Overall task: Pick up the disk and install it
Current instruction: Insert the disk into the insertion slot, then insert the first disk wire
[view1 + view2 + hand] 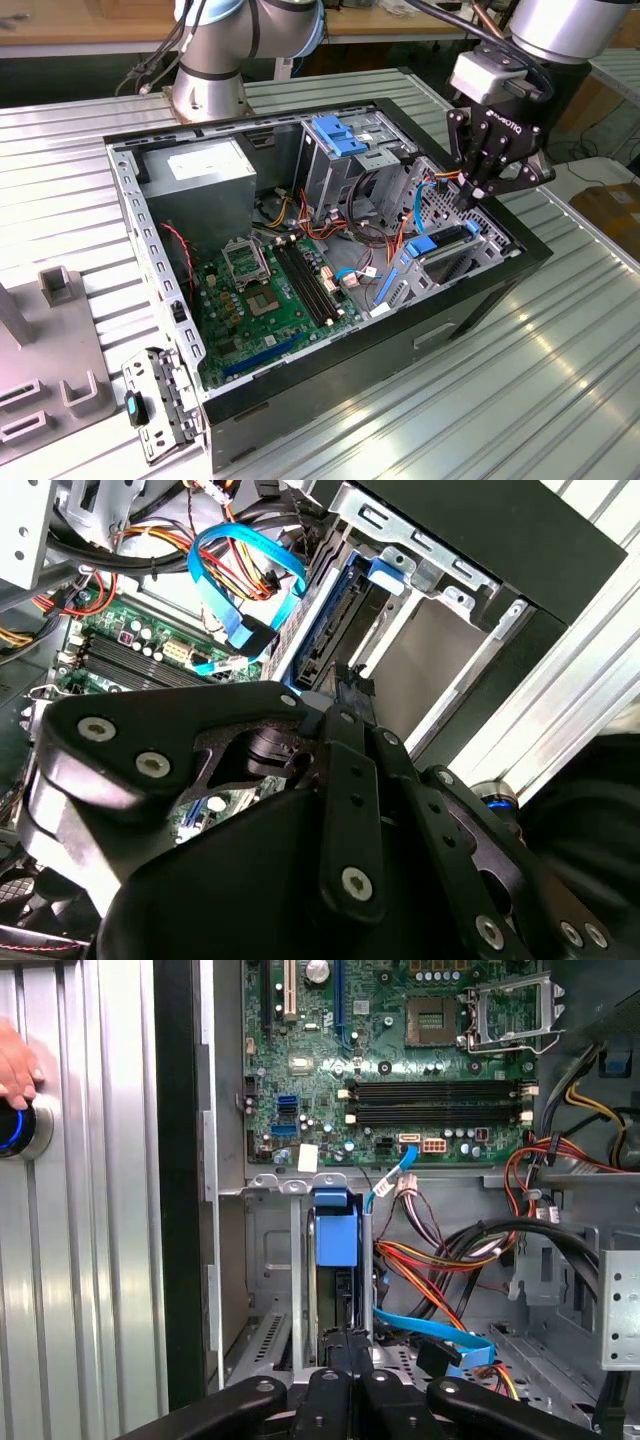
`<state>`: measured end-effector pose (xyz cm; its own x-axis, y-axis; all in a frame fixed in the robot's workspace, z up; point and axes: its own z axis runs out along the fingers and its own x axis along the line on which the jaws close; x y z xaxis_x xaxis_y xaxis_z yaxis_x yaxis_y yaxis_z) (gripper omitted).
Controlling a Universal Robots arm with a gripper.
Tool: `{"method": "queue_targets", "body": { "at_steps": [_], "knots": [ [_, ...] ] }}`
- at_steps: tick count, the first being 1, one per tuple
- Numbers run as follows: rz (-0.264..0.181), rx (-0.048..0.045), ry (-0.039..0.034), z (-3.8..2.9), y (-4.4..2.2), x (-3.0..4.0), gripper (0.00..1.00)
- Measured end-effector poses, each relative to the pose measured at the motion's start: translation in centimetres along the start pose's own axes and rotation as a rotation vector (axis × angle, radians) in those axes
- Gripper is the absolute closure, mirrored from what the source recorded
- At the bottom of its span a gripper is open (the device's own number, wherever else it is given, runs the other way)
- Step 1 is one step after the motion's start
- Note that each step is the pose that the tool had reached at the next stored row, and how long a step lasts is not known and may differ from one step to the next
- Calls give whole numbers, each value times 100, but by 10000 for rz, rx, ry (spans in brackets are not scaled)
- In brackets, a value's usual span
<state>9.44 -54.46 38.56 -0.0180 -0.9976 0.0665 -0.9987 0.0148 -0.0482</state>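
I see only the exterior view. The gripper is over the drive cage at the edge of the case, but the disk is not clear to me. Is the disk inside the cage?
Observer: Yes. In the first wrist view the disk stands on edge inside the drive cage, straight ahead of the gripper.
Operator: Thank you. Is there something outside the case that I should know about?
Observer: In the first wrist view a person's hand rests at a round blue-ringed button on the ribbed metal table, beside the case wall.
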Motion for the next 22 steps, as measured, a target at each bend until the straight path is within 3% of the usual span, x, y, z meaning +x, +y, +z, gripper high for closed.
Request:
{"method": "queue_targets", "body": {
  "at_steps": [6, 8, 9, 10, 13, 15, 19, 22],
  "knots": [
    [-3, -26, -24, 2, -19, 1, 89],
    [-6, -119, -26, 6, -98, -2, 89],
    [-13, -216, -26, 14, -234, -8, 89],
    [-15, -233, -25, 17, -274, -23, 89],
    [-16, -254, -26, 30, -408, -224, 89],
    [-22, -255, -26, 33, -451, -365, 89],
    [-121, -249, -29, 42, -486, -490, 89],
    [-991, -192, -61, 64, -485, -503, 89]
  ]
}}
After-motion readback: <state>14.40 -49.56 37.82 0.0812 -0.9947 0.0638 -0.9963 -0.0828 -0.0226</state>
